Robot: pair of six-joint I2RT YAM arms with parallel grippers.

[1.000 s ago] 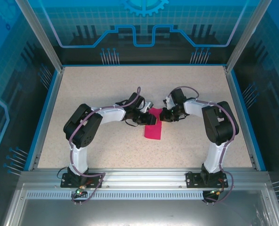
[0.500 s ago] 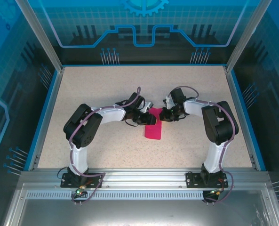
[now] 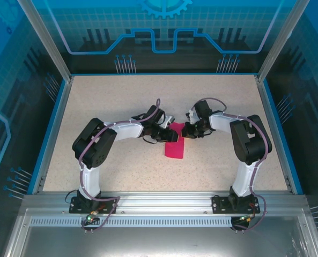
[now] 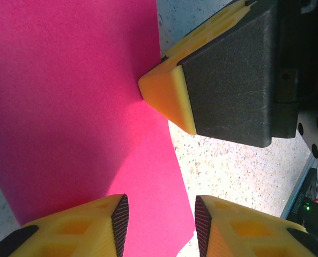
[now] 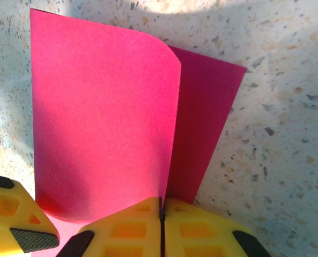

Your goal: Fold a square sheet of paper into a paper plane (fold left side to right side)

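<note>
In the top view, the left gripper point(image 3: 168, 134) and right gripper point(image 3: 185, 130) cover the upper end of the square sheet of paper point(image 3: 175, 150) at frame centre. In the right wrist view, the right gripper hides the sheet's lower edge and is itself cropped at the bottom.

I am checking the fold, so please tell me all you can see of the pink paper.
The square sheet of paper is thin and magenta, folded over into a narrow strip lying on the speckled table. Its top layer bulges in an uncreased curve, with a darker lower layer showing beside it. The shut right gripper presses its tip on the sheet near one edge; the left gripper stands open over it.
</note>
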